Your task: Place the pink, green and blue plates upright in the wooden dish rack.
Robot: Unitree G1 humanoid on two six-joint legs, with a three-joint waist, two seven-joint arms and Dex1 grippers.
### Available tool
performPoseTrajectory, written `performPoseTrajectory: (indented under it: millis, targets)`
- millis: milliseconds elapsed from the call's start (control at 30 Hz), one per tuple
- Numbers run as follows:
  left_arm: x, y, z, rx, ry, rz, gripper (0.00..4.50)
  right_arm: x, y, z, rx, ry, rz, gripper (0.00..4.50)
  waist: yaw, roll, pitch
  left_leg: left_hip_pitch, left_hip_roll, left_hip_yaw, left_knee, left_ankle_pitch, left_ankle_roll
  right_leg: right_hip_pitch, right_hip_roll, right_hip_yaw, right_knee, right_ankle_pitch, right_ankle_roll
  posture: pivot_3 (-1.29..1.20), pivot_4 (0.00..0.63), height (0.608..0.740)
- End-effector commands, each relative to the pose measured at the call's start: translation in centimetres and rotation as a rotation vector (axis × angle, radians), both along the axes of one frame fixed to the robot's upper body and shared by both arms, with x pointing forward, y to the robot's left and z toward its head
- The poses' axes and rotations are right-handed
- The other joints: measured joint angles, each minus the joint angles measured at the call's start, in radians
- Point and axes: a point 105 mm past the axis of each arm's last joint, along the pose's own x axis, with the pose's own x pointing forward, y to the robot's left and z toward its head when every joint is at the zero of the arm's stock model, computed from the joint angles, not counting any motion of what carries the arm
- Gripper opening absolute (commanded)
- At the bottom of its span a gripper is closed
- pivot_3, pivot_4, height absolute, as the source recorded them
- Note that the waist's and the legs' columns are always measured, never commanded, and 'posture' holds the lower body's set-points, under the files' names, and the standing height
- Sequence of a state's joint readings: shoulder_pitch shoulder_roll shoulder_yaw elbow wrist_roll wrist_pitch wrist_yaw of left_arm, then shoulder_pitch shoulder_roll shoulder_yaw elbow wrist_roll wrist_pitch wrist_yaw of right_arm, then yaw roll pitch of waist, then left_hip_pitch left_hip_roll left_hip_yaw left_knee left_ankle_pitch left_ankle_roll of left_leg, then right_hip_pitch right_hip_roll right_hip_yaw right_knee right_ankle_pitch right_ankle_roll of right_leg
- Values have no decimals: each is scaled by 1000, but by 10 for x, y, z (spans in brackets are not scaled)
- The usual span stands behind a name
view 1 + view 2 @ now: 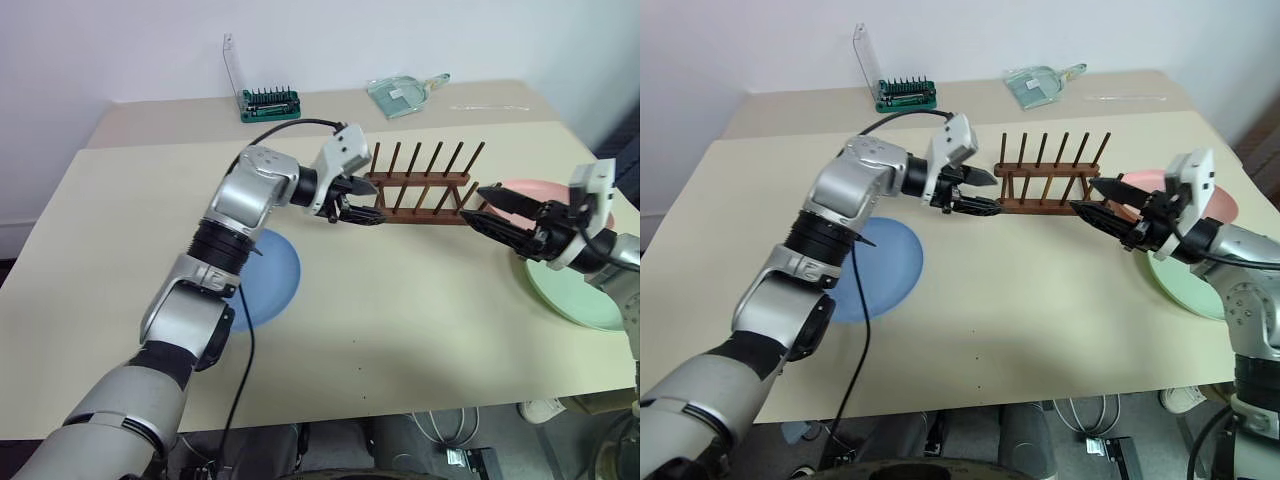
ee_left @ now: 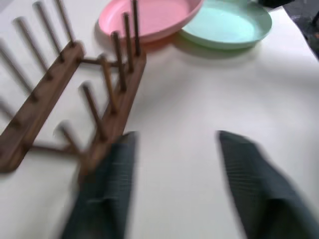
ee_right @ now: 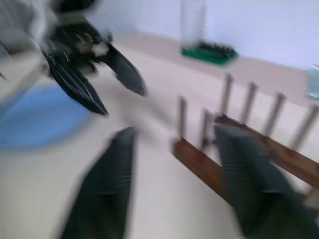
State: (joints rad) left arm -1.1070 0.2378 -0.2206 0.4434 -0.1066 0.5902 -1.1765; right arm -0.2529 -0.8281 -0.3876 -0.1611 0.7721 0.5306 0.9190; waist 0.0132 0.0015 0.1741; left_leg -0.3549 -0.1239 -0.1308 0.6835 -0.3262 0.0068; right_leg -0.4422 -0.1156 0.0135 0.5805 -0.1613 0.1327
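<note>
**Bits at the back of the table**

A beige table [image 1: 400,330] fills the foreground. Near its far edge stands a green tool bit case [image 1: 269,104] with its clear lid [image 1: 231,62] raised upright. Well to its right lies a clear dustpan [image 1: 400,93], flat on the tabletop.

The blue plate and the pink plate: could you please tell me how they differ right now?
The blue plate lies alone beside the left arm, well to the left of the wooden dish rack; the pink plate lies at the right end. The pink plate overlaps the green plate's rim; the blue plate touches no other plate. The blue plate lies flat on the table and the pink one lies tilted, neither yet racked.
</note>
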Motion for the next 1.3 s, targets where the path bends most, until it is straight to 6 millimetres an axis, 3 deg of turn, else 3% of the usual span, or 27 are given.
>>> performPoseTrajectory:
  millis: [33, 233, 300, 367, 533, 733, 867, 967, 1200, 1300]
  targets:
    - [-6, 5, 30, -124, -23, -36, 4500, -2, -18, 15, -8, -36, -96, 4394, 5, 0, 0, 0, 0, 0, 0, 0, 0, 0, 0, 0, 0, 0, 0, 0, 150, 740]
    - [-45, 29, 44, -241, 88, -244, 4500, 23, -71, -3, -324, -7, -417, 4458, -7, 0, 0, 0, 0, 2, 0, 2, -4, -2, 0, 0, 0, 0, 0, 0, 150, 740]
    - [-49, 38, 46, -239, 29, -257, 4500, 27, -84, -15, -418, 49, -469, 4458, -9, 1, 0, 0, 0, 3, 0, 2, -4, -3, 0, 1, 1, 0, 0, 0, 150, 740]
    - [-51, 43, 52, -261, -92, -261, 4500, 28, -88, -24, -461, 84, -466, 4458, -8, 0, 0, 0, 1, 4, 0, 3, -5, -3, 0, 1, 2, 0, 0, 0, 150, 740]
    - [-60, 49, 66, -364, -70, -286, 4500, 30, -102, -48, -573, 172, -430, 4458, -2, 0, 0, 0, 1, 4, 0, 3, -5, -2, 0, 2, 1, 0, 0, 0, 150, 740]
    - [-67, 52, 62, -358, -68, -283, 4500, 41, -130, -57, -767, 197, -465, 4458, -5, 1, 0, 0, 1, 5, 0, 3, -5, -2, 0, 2, 1, 0, 0, 0, 150, 740]
    - [-66, 54, 61, -356, -63, -265, 4500, 46, -138, -52, -753, 245, -446, 4458, -10, 0, 0, 1, 1, 5, 0, 3, -5, -2, 0, 2, 1, 0, 0, 0, 150, 740]
    - [-65, 54, 61, -360, -62, -248, 4500, 44, -145, -53, -749, 311, -430, 3597, -13, 0, 0, 1, 1, 5, 0, 3, -5, -2, 0, 2, 1, 0, 0, 0, 150, 740]
    - [-66, 55, 59, -359, -57, -240, 4500, 43, -144, -56, -744, 342, -378, 49, -12, 1, 0, 0, 1, 5, 0, 3, -5, -2, 0, 2, 1, 0, 0, 0, 150, 740]
    - [-62, 54, 60, -361, -54, -227, 4500, 44, -145, -49, -761, 319, -381, 49, -16, 0, 0, 1, 1, 5, 0, 3, -5, -2, 0, 2, 1, 0, 0, 0, 150, 740]
